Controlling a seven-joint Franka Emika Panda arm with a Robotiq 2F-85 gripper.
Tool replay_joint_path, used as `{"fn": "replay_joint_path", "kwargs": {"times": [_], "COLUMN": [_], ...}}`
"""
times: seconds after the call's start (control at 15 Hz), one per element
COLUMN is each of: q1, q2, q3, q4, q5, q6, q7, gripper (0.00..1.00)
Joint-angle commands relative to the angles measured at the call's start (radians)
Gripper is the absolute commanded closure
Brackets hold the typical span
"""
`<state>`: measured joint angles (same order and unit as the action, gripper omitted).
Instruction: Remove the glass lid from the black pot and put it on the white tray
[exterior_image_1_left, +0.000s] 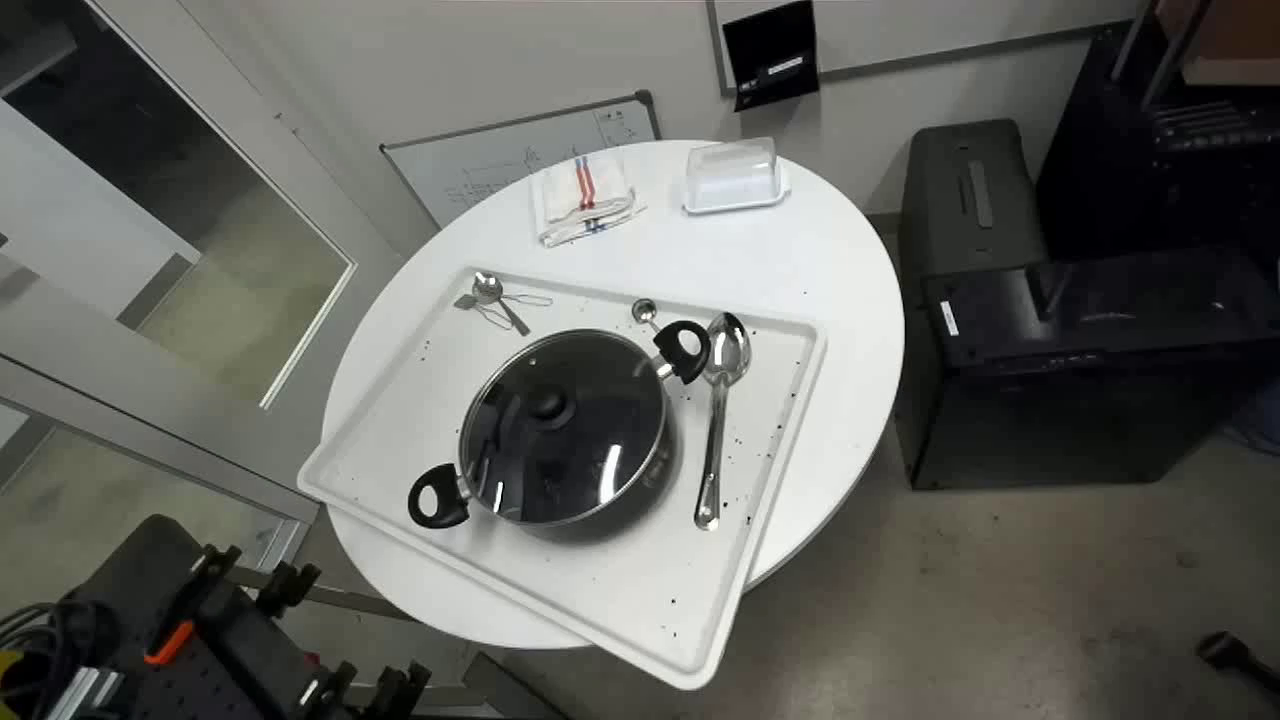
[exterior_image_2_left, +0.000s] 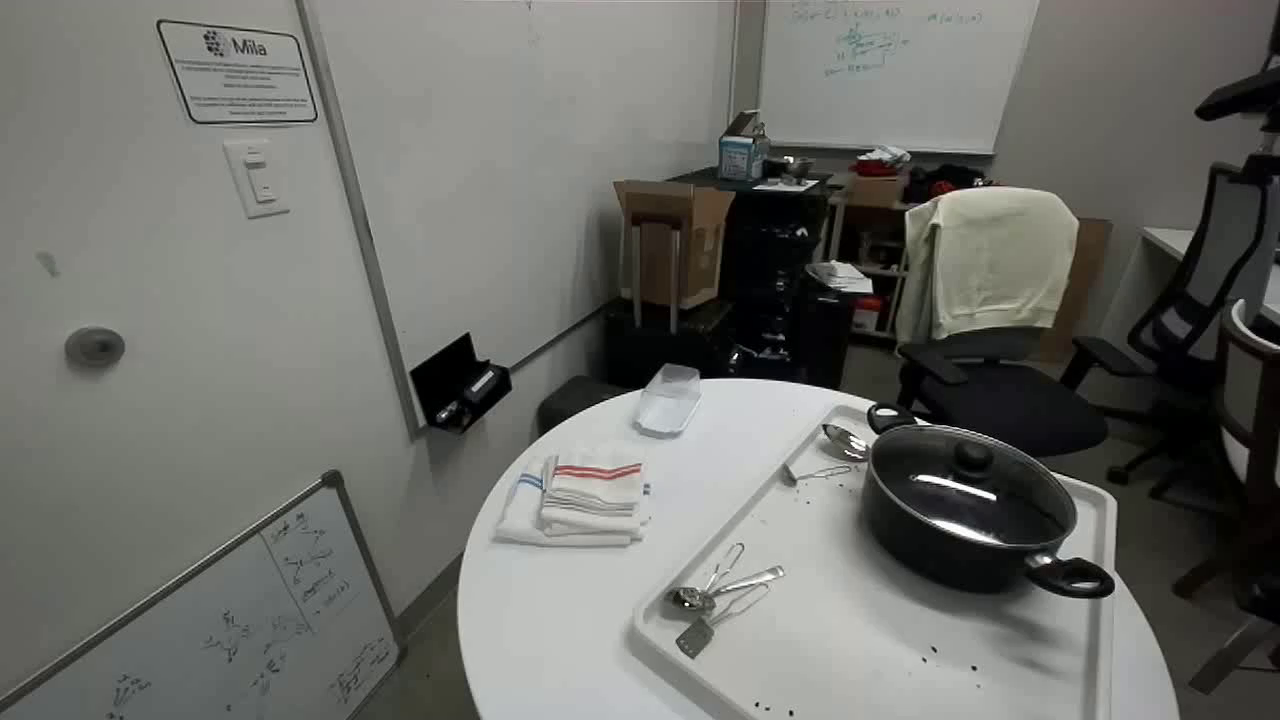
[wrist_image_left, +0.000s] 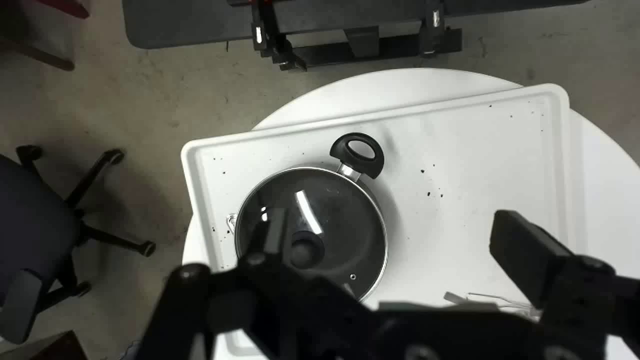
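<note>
The round glass lid (exterior_image_1_left: 590, 385) with its dark knob sits on the black pot (exterior_image_1_left: 652, 478). The lid (exterior_image_2_left: 1005, 500) and the pot (exterior_image_2_left: 915, 535) also show in an exterior view, upright with two black side handles. The pot stands on the white tray (exterior_image_1_left: 600, 590), whose bare surface also shows in an exterior view (exterior_image_2_left: 850, 620). In the wrist view, my gripper (wrist_image_left: 390, 227) is open and empty, with its fingers wide apart above the tray (wrist_image_left: 480, 170). One finger overlaps the lid (wrist_image_left: 340, 205) near its knob; the other is over the tray. The gripper is out of both exterior views.
A large metal spoon (exterior_image_1_left: 714, 430) and small utensils (exterior_image_1_left: 492, 298) lie on the tray around the pot. Folded towels (exterior_image_1_left: 585, 195) and a clear-covered dish (exterior_image_1_left: 735, 178) stand on the round table (exterior_image_1_left: 830, 290). The tray overhangs the table edge. Dark specks dot the tray.
</note>
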<state>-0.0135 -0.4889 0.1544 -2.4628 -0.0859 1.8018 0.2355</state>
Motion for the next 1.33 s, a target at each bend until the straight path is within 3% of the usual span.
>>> {"fn": "replay_joint_path", "kwargs": {"times": [0.0,0.67,1.27], "q1": [0.016,0.012,-0.002], "q2": [0.002,0.023,0.165], "q3": [-0.014,-0.028,-0.127], "q4": [0.002,0.004,0.004], "q5": [-0.006,-0.005,0.035], "q6": [-0.002,0.016,0.172], "q7": [0.006,-0.007,-0.097], "gripper": [0.00,0.00,0.00]}}
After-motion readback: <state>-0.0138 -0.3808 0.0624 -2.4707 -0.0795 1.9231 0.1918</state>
